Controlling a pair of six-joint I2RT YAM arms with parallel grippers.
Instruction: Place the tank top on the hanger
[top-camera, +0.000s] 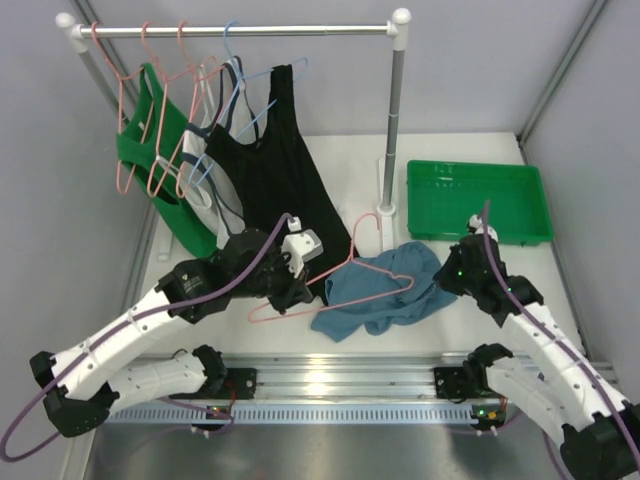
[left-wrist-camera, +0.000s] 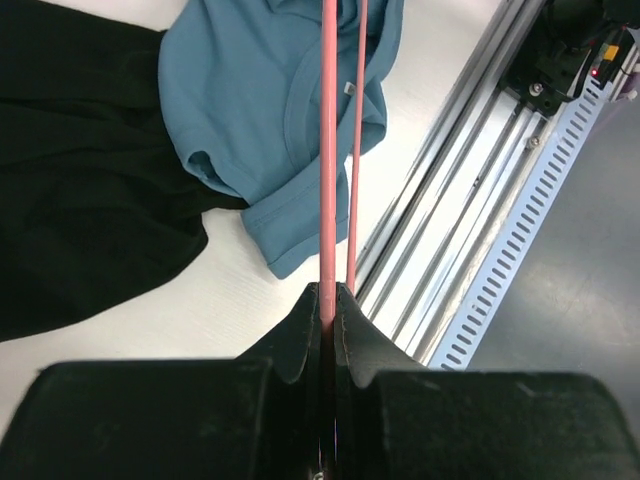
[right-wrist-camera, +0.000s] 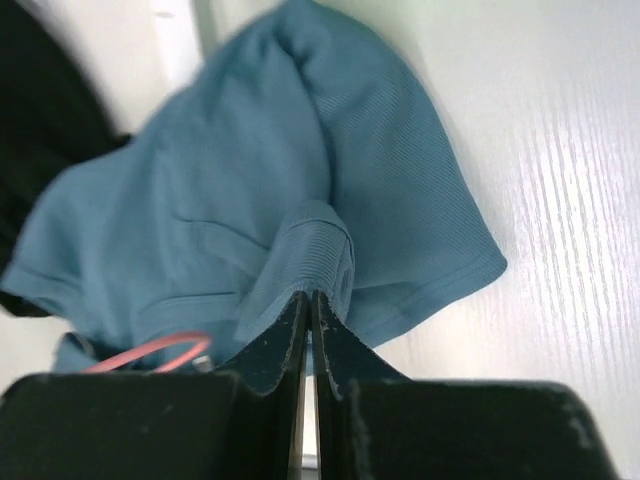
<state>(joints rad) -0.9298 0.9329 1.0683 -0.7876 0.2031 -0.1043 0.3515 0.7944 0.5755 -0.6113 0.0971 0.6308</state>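
Clamping the hanger by its wire, left tool is closed tight on the pink rod. Same on the right tool: pinched together on a fold of the tank top. Tank top lies crumpled on the surface just beside the green tray, near-left of it; hanger frame overlaps the fabric on the side away from the tray.

One left claw and one right claw; between them one tank top and one hanger; beyond them three hung tops and one tray.
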